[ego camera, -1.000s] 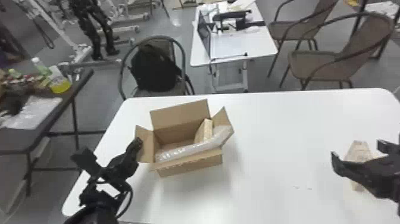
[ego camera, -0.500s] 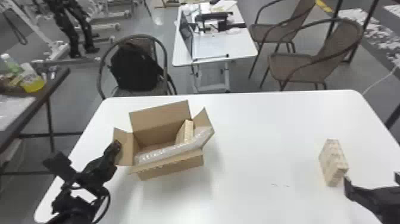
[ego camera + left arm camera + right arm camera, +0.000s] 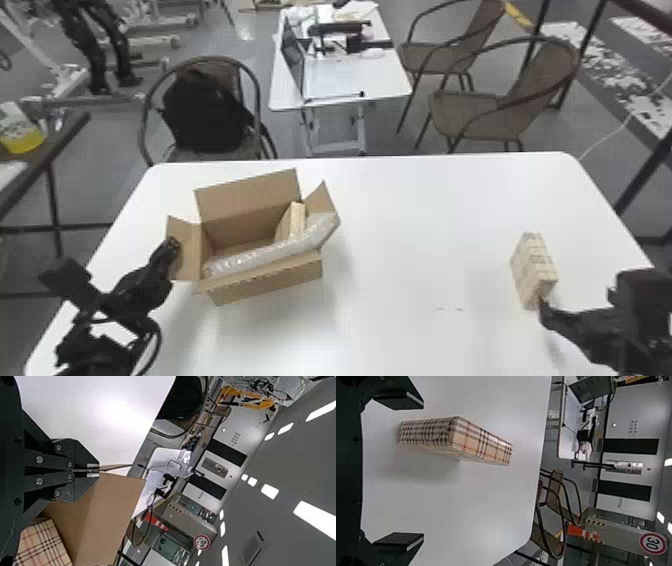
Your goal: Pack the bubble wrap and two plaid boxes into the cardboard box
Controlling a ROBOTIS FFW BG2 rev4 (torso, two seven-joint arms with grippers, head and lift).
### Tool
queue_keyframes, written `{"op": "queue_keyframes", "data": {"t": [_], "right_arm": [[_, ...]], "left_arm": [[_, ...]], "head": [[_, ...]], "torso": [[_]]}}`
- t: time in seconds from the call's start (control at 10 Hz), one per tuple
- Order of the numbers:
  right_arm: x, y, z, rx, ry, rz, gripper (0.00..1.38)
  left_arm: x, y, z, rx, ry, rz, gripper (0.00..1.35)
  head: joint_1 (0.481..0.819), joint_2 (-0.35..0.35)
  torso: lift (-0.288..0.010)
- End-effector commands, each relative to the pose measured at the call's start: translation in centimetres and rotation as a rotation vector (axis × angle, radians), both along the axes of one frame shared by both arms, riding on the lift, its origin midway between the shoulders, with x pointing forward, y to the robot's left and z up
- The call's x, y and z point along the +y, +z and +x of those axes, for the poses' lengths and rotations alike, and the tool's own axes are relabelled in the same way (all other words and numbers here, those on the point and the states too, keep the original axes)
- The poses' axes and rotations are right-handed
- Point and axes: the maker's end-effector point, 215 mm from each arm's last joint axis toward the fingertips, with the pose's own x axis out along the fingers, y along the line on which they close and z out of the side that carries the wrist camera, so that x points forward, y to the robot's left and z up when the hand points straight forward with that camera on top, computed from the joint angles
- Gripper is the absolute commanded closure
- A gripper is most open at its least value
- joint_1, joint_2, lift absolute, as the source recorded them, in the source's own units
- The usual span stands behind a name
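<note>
Here's the table (image 3: 425, 210), and on it, over to the left, the cardboard box (image 3: 262, 285) stands open with the bubble wrap (image 3: 270, 255) along its near side and one plaid box (image 3: 297, 220) tucked in behind. The loose plaid box (image 3: 535, 272) stands on the table, well off to the right, and getting hold of it looks like the step in hand! The right hand (image 3: 422, 471) is released, fingers wide apart. It wants centring first, because the box sits nearer one finger; then square up to the narrow width, go low and squeeze evenly, or it may tip. The left hand (image 3: 93, 470) seems clenched on the side flap (image 3: 187, 255), good for keeping that opening wide.

Now the views! The head view gives the whole route across to the cardboard box, but around the right fingertips it's murky, possibly touching the loose box. The right wrist view brings out the gap and the crisp plaid; the left wrist view catches the packed box's checks and the pinched flap edge.
</note>
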Motion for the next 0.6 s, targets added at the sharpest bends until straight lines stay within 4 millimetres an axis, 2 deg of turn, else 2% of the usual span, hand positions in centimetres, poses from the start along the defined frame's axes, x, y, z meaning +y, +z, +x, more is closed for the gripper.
{"op": "queue_keyframes", "data": {"t": [0.0,0.3,0.4,0.5], "right_arm": [[1.2,-0.5,1.9,-0.01,0.031,0.008,0.13],[2.9,-1.7,3.7,0.004,0.08,0.005,0.15],[3.6,-2.3,4.1,0.017,0.1,0.003,0.33],[4.2,-2.5,4.2,0.02,0.112,-0.001,0.7]], "left_arm": [[-0.2,-0.2,0.0,0.003,-0.001,-0.004,1.22],[0.1,-0.3,-0.1,0.007,0.004,-0.003,1.22],[0.0,-0.3,-0.1,0.007,0.003,-0.003,1.22],[-0.2,-0.3,0.0,0.007,-0.001,-0.004,1.22]], "head": [[0.695,0.119],[0.695,0.138],[0.695,0.141],[0.695,0.149]], "torso": [[-0.05],[-0.05],[-0.05],[-0.05]]}}
